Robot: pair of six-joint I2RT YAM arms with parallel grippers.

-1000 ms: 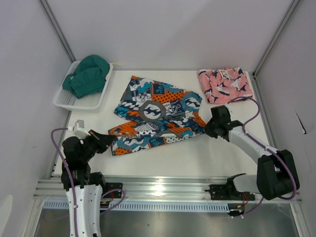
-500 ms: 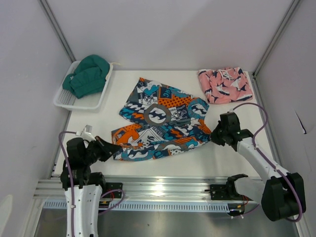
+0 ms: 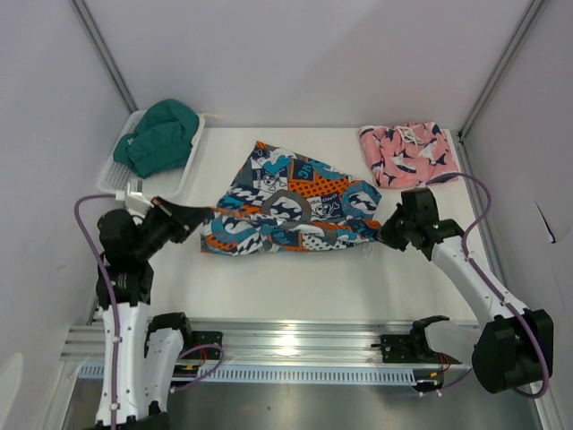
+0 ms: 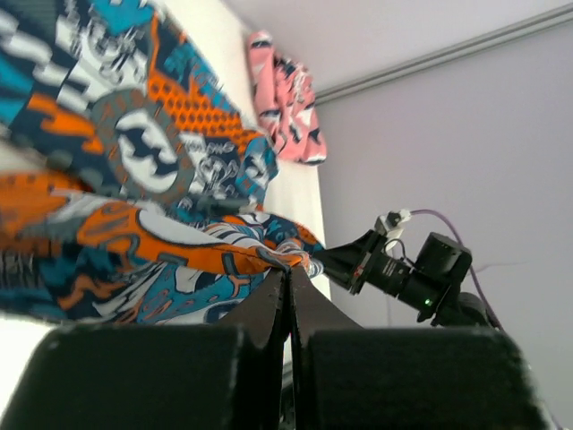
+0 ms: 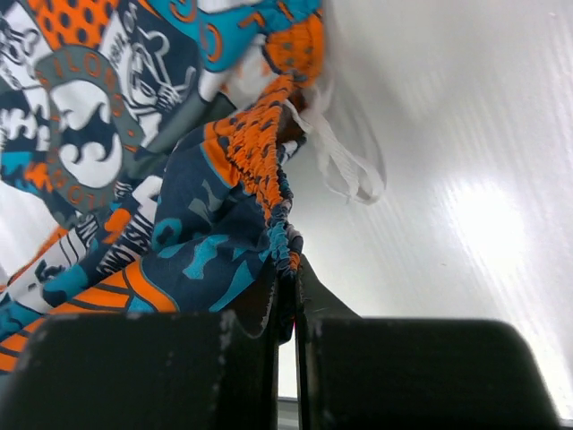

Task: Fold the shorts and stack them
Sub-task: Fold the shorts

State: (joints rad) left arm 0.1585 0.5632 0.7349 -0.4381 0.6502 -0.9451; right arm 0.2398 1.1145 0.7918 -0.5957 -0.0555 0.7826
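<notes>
The teal, orange and navy patchwork shorts (image 3: 291, 204) are stretched across the middle of the table, their near edge lifted between the two arms. My left gripper (image 3: 204, 215) is shut on the left hem of these shorts (image 4: 179, 242). On the right, my right gripper (image 3: 385, 235) is shut on the gathered waistband (image 5: 273, 215), with the white drawstring (image 5: 345, 161) dangling beside it. The pink shark-print shorts (image 3: 408, 154) lie folded at the back right corner, also in the left wrist view (image 4: 282, 107).
A white basket (image 3: 121, 184) at the back left holds a green garment (image 3: 159, 136). Grey walls close in both sides and the back. A metal rail (image 3: 295, 340) runs along the near edge.
Both grippers rose and the left one moved toward the back, carrying the near edge of the patchwork shorts up and over its far part. The left arm swung up and back; the cloth now hangs taut between them.
</notes>
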